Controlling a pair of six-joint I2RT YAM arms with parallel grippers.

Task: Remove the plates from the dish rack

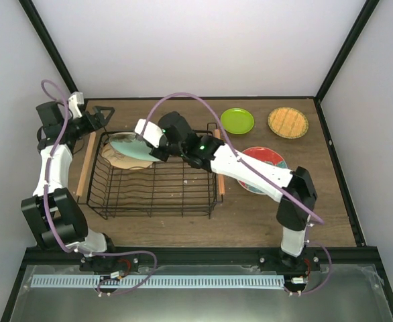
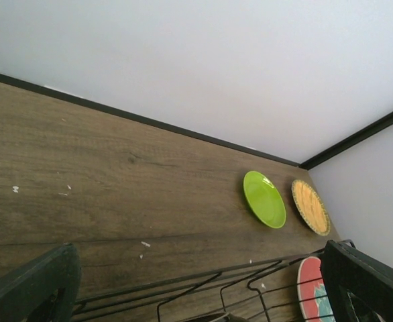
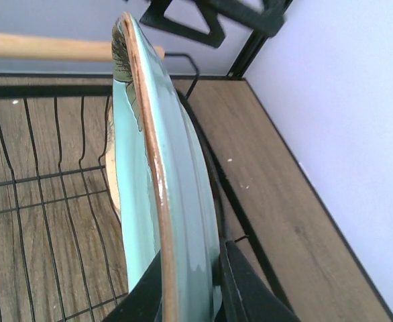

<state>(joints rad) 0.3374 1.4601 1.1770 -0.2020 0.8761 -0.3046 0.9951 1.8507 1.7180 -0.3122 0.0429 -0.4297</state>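
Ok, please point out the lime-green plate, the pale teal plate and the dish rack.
lime-green plate (image 1: 237, 121), top view, its centre.
pale teal plate (image 3: 183, 204), right wrist view, its teal surface.
dish rack (image 1: 153, 202), top view, its near wire wall.

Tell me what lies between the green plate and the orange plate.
Nothing: only bare wooden table separates the green plate from the orange plate, clearest in the top view.

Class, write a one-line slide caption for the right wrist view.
Right hand grips the rim of a pale teal plate on edge in the black wire dish rack.
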